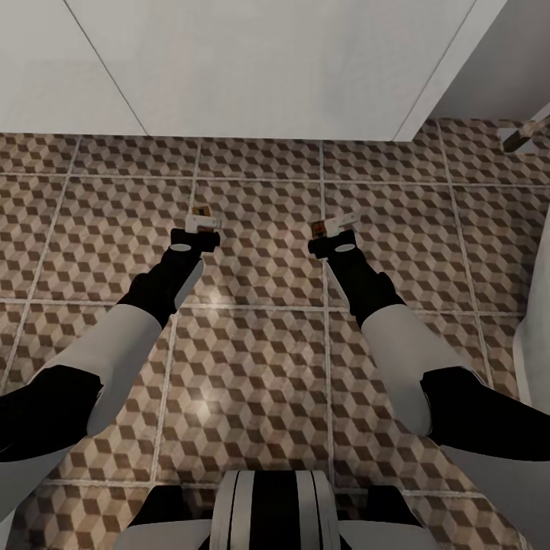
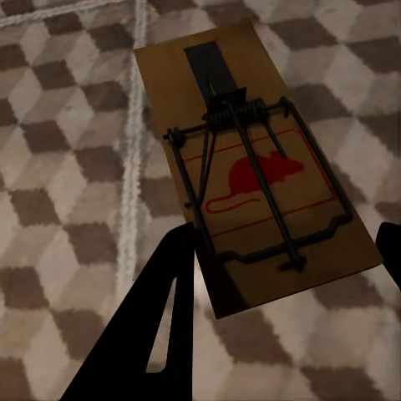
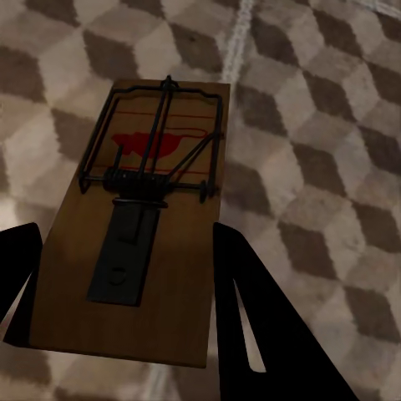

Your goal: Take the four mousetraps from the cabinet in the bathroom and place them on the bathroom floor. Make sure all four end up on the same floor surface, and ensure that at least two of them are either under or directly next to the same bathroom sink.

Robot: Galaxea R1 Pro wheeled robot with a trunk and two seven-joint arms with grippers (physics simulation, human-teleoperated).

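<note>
Two mousetraps are in view, each a flat brown wooden board with dark wire and a red mouse mark. My left gripper [image 1: 200, 231] is shut on one mousetrap [image 1: 201, 215] [image 2: 251, 167], whose edges sit between the dark fingers [image 2: 159, 334]. My right gripper [image 1: 331, 238] is shut on the other mousetrap [image 1: 327, 226] [image 3: 142, 225], flanked by its fingers [image 3: 267, 334]. Both traps hang low over the cube-patterned bathroom floor [image 1: 260, 367]. Just ahead of them stands the white boxy sink [image 1: 267, 69]. The cabinet is out of view.
A white curved tub edge [image 1: 535, 321] rises at the right side. A small pale metal fitting [image 1: 525, 131] sticks out at the upper right, by a grey wall. Open tiled floor lies between and around my two arms.
</note>
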